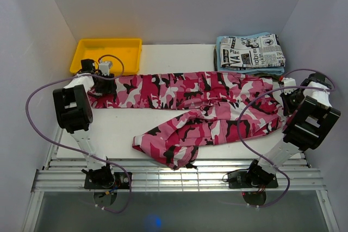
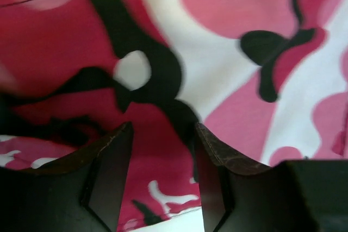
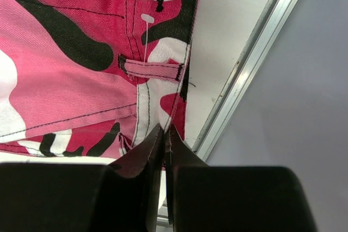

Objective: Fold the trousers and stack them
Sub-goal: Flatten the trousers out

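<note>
Camouflage trousers (image 1: 201, 99) spread from left to right edge; waistband pinched by right gripper (image 3: 164, 130); left gripper (image 2: 163, 130) held parted over leg end

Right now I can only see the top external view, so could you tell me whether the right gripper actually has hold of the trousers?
Observer: It appears so. In the right wrist view the right gripper is shut, its tips pinching the waistband edge of the trousers, near a belt loop.
Operator: Thank you. And the left one?
Observer: The left gripper is open. Its fingers stand apart, with camouflage cloth showing between them.
Operator: Is the waistband close to the table's edge?
Observer: Yes. A strip of bare table shows beside it, then the metal rail.
</note>
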`<action>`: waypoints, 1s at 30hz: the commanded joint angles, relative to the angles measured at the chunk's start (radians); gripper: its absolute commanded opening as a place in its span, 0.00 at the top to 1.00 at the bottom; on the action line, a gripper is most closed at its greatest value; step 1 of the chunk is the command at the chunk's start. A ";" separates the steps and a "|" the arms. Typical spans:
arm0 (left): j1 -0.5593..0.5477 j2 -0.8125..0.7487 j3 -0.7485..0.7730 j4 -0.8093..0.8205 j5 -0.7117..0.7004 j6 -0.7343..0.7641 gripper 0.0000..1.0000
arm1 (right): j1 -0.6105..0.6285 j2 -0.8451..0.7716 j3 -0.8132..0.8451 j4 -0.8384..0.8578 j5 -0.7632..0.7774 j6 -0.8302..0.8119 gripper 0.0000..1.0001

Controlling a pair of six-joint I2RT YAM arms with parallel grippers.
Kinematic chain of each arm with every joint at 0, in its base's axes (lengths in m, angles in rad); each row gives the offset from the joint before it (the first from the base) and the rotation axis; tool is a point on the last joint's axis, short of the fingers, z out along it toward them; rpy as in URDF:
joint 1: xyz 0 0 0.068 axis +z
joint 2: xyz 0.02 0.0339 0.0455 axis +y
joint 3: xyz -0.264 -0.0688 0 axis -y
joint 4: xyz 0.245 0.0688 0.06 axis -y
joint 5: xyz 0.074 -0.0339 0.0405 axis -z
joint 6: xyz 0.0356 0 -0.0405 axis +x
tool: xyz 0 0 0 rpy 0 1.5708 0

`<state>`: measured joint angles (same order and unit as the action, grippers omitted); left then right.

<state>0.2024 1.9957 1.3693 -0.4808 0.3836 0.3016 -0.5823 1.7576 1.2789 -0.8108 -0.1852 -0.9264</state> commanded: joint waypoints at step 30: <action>-1.137 -0.496 -0.078 -0.539 0.005 0.369 0.23 | 0.001 -0.026 0.010 -0.017 -0.060 0.018 0.92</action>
<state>-0.7601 1.4235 1.3094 -0.9306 0.5274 0.7723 -0.5823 1.7550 1.2621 -0.8116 -0.2169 -0.9195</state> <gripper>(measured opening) 0.767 0.081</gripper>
